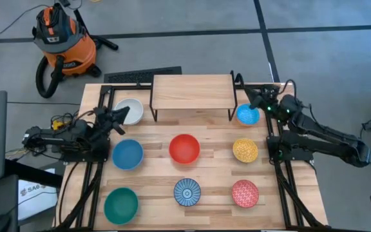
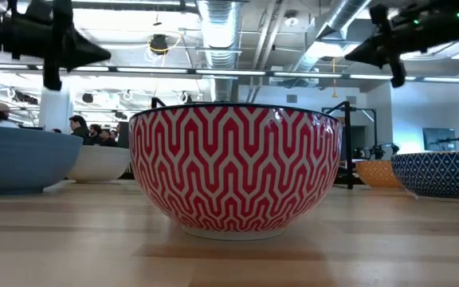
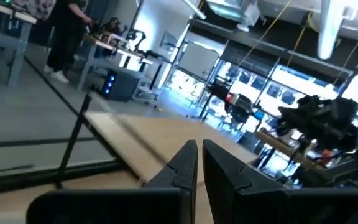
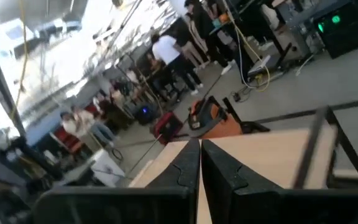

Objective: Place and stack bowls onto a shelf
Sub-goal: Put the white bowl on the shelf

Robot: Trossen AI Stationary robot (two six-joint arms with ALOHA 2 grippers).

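1. Slatted wooden tabletop is carrying everything; both arms are sitting about midway along its sides, left arm on the left edge, right arm on the right edge.
2. Orange shop vacuum is standing on the floor beyond the table's far-left corner.
3. Shelf is sitting at the far middle of the table, plank top bare, no bowls on it. Black keyboard is lying just behind it, to the left.
4. Left gripper is hovering at the white bowl, far left beside the shelf; fingers are clenched together, gripping nothing in the wrist view.
5. Right gripper is hovering just behind the blue bowl, far right beside the shelf; fingers are pinched nearly closed, empty in the wrist view.
6. Bowls are lying in a loose grid, none stacked, none touching:
   - middle row: plain blue bowl left, red bowl centre, yellow speckled bowl right.
   - near row: teal green bowl left, blue radial-pattern bowl centre, pink-red bowl right.
7. Low view: the pink-red bowl is filling the centre, showing a red-and-white zigzag wall.
8. People are standing in the room behind the table, seen in both wrist views.
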